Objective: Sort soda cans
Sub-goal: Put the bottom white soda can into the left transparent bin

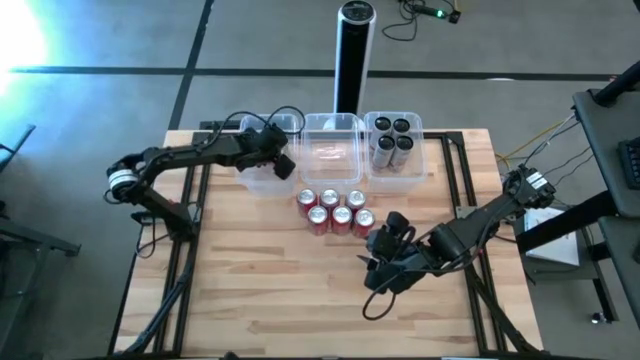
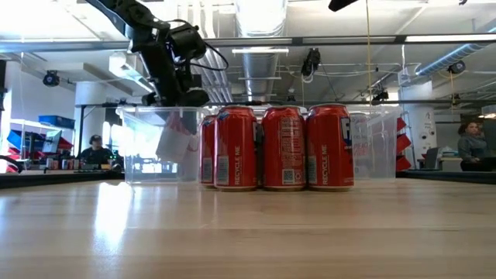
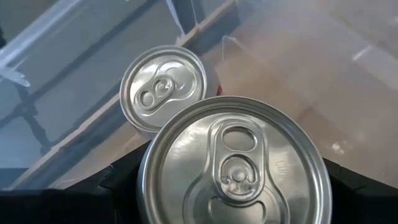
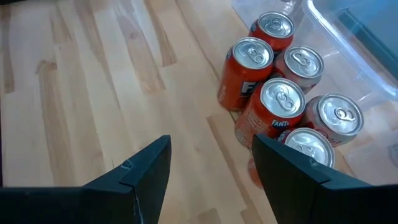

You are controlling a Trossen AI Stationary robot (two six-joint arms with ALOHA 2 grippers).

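While we look down on a wooden table (image 1: 250, 290), we see two dark robot arms reaching in from either side. Our left gripper (image 1: 281, 163) hangs over the left clear tub (image 1: 262, 183) at the far edge, clamped on a silver can (image 3: 233, 163) whose top fills the left wrist view. A second silver can (image 3: 163, 88) stands in the tub just beyond it. From table height, the held can appears pale and tilted inside the tub. Beside this tub sits the middle tub (image 1: 331, 150), and next to that the right tub (image 1: 395, 172), holding four dark grey cans (image 1: 392, 140) standing upright.

Just in front of the tubs, six red cans (image 1: 335, 211) stand upright, packed together in two rows on the bare wood. Our right gripper (image 1: 381, 250) waits near them on the right side, its fingers (image 4: 146, 171) parted with nothing between them. Behind the tubs rises a tall black post (image 1: 352, 55).
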